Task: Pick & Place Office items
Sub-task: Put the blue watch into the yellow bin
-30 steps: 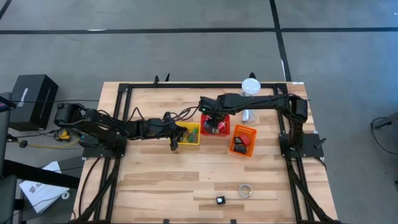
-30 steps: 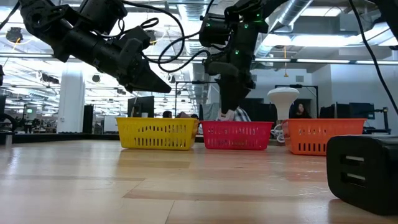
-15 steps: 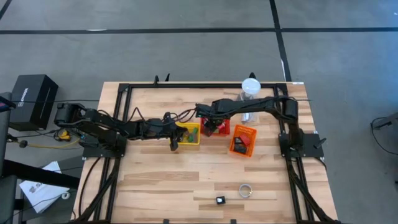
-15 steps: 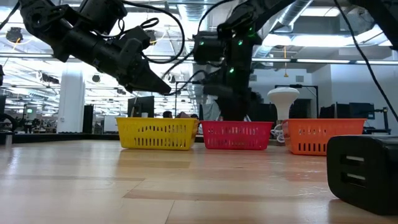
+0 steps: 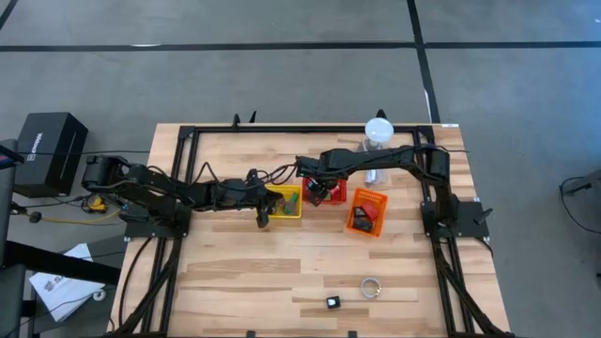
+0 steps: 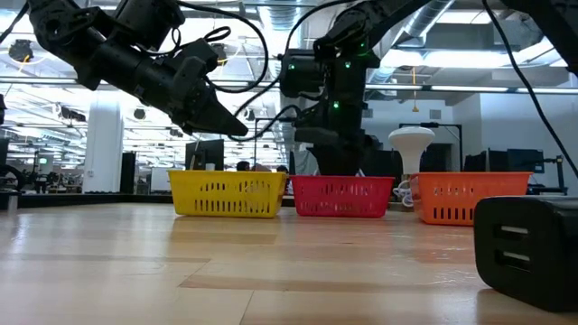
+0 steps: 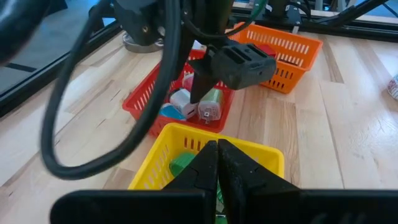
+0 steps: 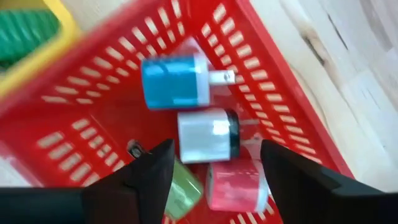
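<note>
Over the red basket [image 5: 326, 191] my right claw [image 8: 214, 163] hangs low with its two fingers spread wide and nothing between them; beneath it, inside that basket, I see a blue plug adapter [image 8: 176, 83], a white one [image 8: 207, 135], a pink one [image 8: 237, 185] and a pale green one [image 8: 182, 198], all lying close together; the white one sits between the blue and the pink, just beside each. From the left wrist view the same cluster [image 7: 194, 106] shows in the red basket under the right arm's dark wrist.

Just beside the red basket, on its left in the high view, stands the yellow basket [image 5: 285, 202]; my left claw [image 7: 217, 163] is poised above it with its fingers pressed together, holding nothing that I can see; a green item [image 7: 181, 163] lies inside the yellow basket below it.

On the red basket's other side sits the orange basket [image 5: 366, 212], with a red item [image 5: 370, 212] and something dark in it that I cannot make out.

Well apart from the red basket, toward the near edge of the tabletop [image 5: 235, 272], lie a small ring [image 5: 372, 286] and a small black item [image 5: 331, 301], near each other on the bare wood.
</note>
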